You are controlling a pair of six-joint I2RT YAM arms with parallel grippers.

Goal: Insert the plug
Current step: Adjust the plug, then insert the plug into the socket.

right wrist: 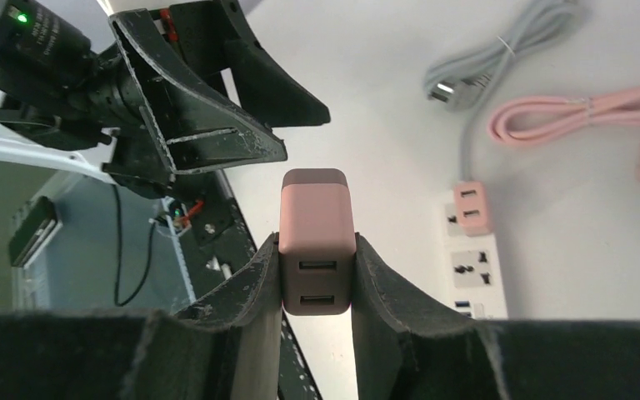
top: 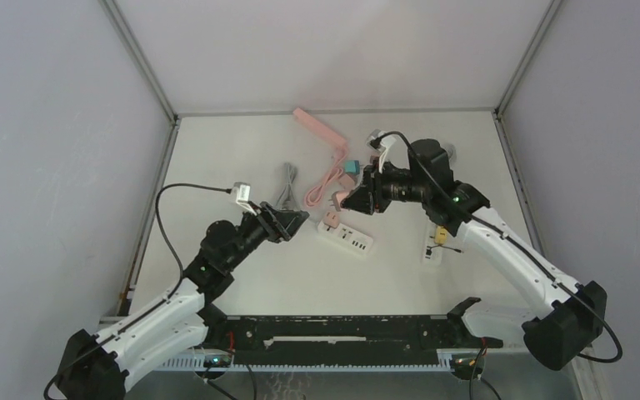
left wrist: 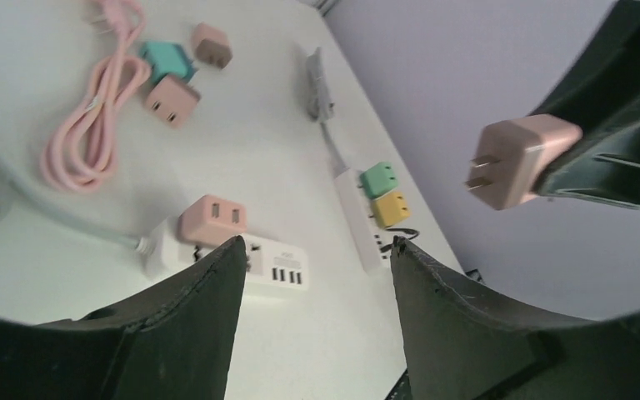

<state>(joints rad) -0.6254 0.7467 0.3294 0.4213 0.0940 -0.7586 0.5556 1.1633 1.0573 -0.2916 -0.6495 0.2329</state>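
The pink USB charger plug (left wrist: 517, 160), two flat prongs leading, is pinched aloft in the right gripper (right wrist: 317, 252). The white power strip (top: 346, 237) lies flat nearby, apparently with a free socket.

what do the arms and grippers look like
The left arm and right arm have white shells on the long links and black joints, with a small green light on a joint of each. A black cable loops off each. The left gripper and right gripper are black, each with two flat wedge-shaped fingers.
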